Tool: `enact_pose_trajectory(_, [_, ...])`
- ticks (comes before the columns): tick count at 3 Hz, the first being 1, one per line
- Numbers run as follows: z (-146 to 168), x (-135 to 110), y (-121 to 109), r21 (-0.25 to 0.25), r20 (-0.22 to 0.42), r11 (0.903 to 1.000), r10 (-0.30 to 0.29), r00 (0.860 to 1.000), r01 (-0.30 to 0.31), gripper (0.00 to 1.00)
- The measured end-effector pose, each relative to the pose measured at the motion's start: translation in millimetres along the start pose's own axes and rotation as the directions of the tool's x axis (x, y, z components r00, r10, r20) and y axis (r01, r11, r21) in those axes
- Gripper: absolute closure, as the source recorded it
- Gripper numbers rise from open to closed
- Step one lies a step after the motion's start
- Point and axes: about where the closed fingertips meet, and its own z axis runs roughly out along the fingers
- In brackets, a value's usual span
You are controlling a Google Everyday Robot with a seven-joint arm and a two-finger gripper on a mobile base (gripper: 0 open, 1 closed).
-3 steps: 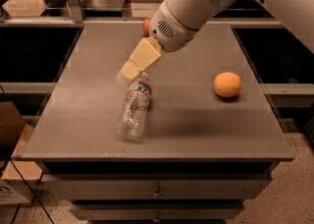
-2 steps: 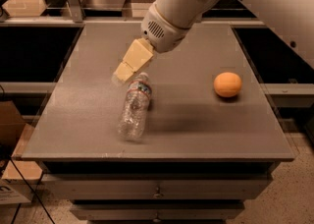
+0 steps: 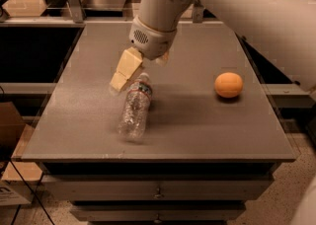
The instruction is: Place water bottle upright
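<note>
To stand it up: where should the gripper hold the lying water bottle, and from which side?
Probably best to grip the water bottle across its middle, from above: it lies flat, cap pointing away. The gripper hovers open above the cap end.

Water bottle (image 3: 134, 110): clear crinkly plastic, glossy; cap (image 3: 143, 76) white plastic. Gripper (image 3: 136, 68), upper centre, above its neck: smooth plastic, white w/ tan, matt. Table top (image 3: 197, 120): grey, matt, fine-grained. Orange ball (image 3: 228, 84), right: smooth, matt. Box (image 3: 7, 125), lower left: cardboard.
</note>
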Motion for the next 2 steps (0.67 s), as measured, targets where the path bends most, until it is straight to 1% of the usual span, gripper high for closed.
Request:
enact_pose_trajectory(1, [16.8, 2.4, 0.7, -0.016, -0.065, 0.9995, 0.028, 0.997, -0.029, 0.0])
enact_pose_trajectory(2, [35.1, 2.4, -2.4, -0.028, -0.116, 0.998, 0.054, 0.992, -0.057, 0.0])
